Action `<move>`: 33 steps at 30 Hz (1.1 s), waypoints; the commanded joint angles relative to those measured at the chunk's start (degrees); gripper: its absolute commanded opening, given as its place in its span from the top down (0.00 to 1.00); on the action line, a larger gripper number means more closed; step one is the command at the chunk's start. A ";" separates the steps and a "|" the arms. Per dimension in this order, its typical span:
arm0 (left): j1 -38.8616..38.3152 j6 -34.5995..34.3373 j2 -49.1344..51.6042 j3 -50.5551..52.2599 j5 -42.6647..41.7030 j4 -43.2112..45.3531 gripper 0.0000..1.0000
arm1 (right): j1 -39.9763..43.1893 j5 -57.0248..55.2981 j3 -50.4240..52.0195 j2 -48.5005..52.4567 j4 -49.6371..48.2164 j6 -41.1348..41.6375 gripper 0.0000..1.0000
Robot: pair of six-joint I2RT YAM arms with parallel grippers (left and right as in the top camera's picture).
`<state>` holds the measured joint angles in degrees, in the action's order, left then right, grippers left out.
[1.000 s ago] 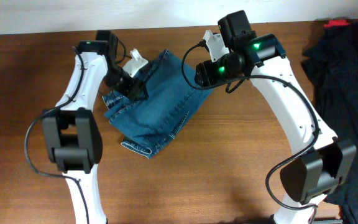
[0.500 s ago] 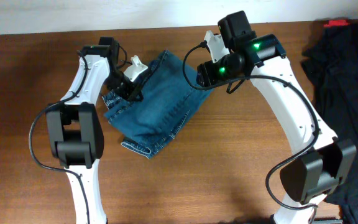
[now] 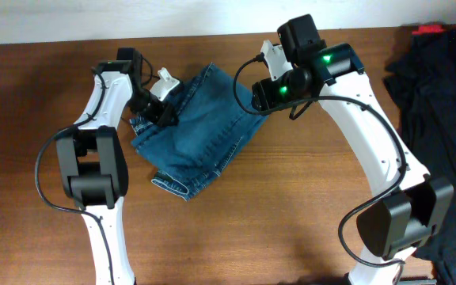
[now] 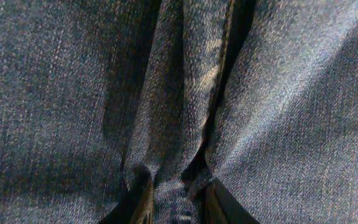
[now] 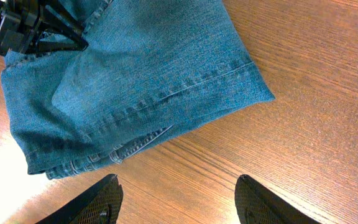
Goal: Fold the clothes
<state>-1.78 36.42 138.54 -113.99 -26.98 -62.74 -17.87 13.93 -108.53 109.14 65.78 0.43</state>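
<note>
The clothes (image 3: 200,131), a pair of blue denim jeans, lie folded in a bundle on the wooden table (image 3: 291,214) between the two arms. My left gripper (image 3: 167,117) is down on their left edge. In the left wrist view denim (image 4: 278,93) fills the frame, and a raised fold of it lies between the opening fingers of my left gripper (image 4: 178,208). My right gripper (image 3: 252,93) hovers open over bare wood just right of the jeans (image 5: 148,68), with nothing inside my right gripper (image 5: 178,202). The right wrist view also shows the left gripper (image 5: 30,25) on the cloth.
A heap of dark clothing (image 3: 438,79) lies at the table's right edge, with a small red object (image 3: 427,30) behind it. A white wall runs along the back edge. Bare wood lies in front of the jeans.
My left gripper closed on the denim and shifted a little left and back, dragging the bundle's left side with it. The right arm has not moved.
</note>
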 commanded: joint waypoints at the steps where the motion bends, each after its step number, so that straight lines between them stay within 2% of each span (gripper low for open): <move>1: 0.46 -1.38 7.32 0.70 3.89 0.07 0.73 | 0.26 -0.92 0.35 0.20 0.50 0.28 0.37; 5: 0.46 -1.75 7.65 0.42 3.91 -1.51 0.73 | 0.26 -0.96 0.35 0.20 1.31 0.26 0.37; 13: 0.46 -1.70 -1.79 -5.79 3.96 -7.50 0.60 | 0.26 -1.16 0.35 0.20 1.33 -0.15 0.36; 14: 0.48 -1.70 -3.32 -6.51 4.31 -7.32 0.53 | 0.26 -1.16 0.35 0.20 1.33 -0.15 0.36; 15: 0.50 -1.68 -4.70 -7.21 5.01 -6.36 0.30 | 0.26 -1.16 0.35 0.20 1.33 -0.15 0.36; 16: 0.55 -1.68 -5.70 -7.37 6.01 -4.13 0.01 | 0.26 -1.16 0.35 0.20 1.31 -0.15 0.36; 26: 1.38 -1.68 -1.25 -7.23 5.66 6.97 0.01 | -2.08 -0.48 3.54 2.05 1.25 0.11 0.36; 33: 1.29 -1.68 4.07 -7.23 -0.74 6.67 0.01 | -6.38 -0.46 5.75 8.13 -5.35 0.55 0.35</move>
<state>-0.56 34.50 139.46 -120.73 -23.88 -55.86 -22.11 13.32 -103.85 114.56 62.98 0.43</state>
